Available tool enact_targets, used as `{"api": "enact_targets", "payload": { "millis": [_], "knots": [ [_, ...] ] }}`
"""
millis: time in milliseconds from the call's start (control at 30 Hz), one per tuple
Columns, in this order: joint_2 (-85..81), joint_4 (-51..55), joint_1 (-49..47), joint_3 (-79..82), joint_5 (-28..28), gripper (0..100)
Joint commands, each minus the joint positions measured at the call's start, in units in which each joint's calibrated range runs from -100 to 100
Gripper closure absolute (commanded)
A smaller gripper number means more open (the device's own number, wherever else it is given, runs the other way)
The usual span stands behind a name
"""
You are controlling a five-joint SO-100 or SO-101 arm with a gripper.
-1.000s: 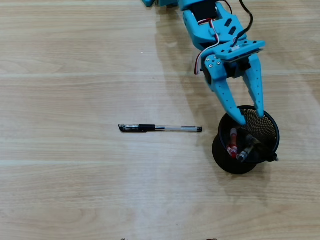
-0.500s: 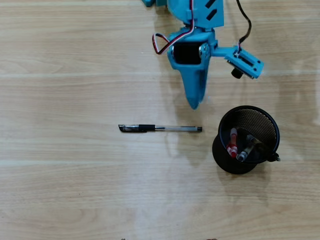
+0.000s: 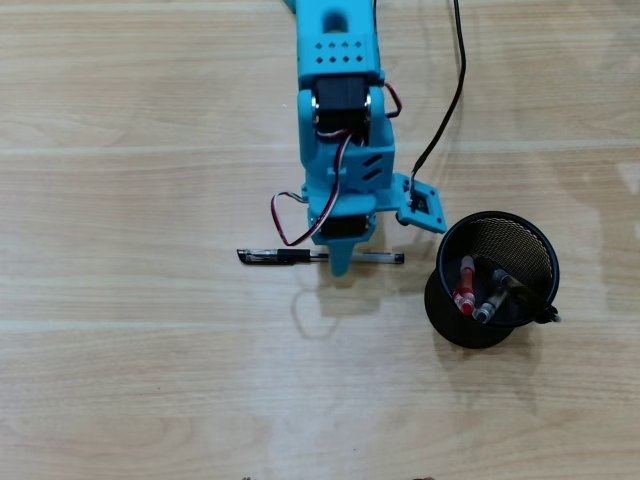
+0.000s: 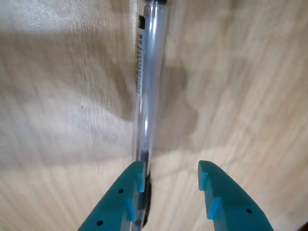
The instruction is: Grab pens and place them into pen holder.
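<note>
Jaws point(image 4: 171, 178) part-open, empty, over the clear pen point(image 3: 320, 257); arm hides its middle overhead. Holder point(image 3: 440, 290) right.

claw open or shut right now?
Open. In the wrist view the blue claw has a clear gap between its fingertips; the clear-barrelled pen lies beside one fingertip, ungripped.

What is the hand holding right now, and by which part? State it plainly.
Nothing. The hand is open above the clear-barrelled pen lying on the table; in the wrist view one finger overlaps the barrel, with no grip closed on it.
</note>
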Motion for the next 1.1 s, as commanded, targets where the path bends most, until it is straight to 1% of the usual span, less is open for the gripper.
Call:
{"api": "enact_targets", "payload": {
  "millis": [0, 333, 600, 700, 767, 833, 867, 933, 1000, 1067],
  "knots": [
    [2.02, 0.41, 0.42, -3.72, 0.42, 87],
    [2.95, 0.5, 0.74, -2.72, 0.05, 87],
    [2.95, 0.07, 1.79, 4.16, 0.0, 98],
    [1.85, 0.41, 2.36, 3.62, 0.0, 98],
    [0.08, 0.41, 2.92, -0.46, -0.42, 98],
    [-4.74, 1.36, 4.05, -9.15, -3.92, 98],
    [-11.25, 2.73, 5.99, -18.84, -9.51, 98],
    [-17.33, 2.56, 8.08, -29.61, -17.61, 98],
    [-21.65, 2.73, 9.78, -36.58, -28.85, 98],
    [-23.08, 3.51, 9.61, -38.94, -40.14, 98]
  ]
}}
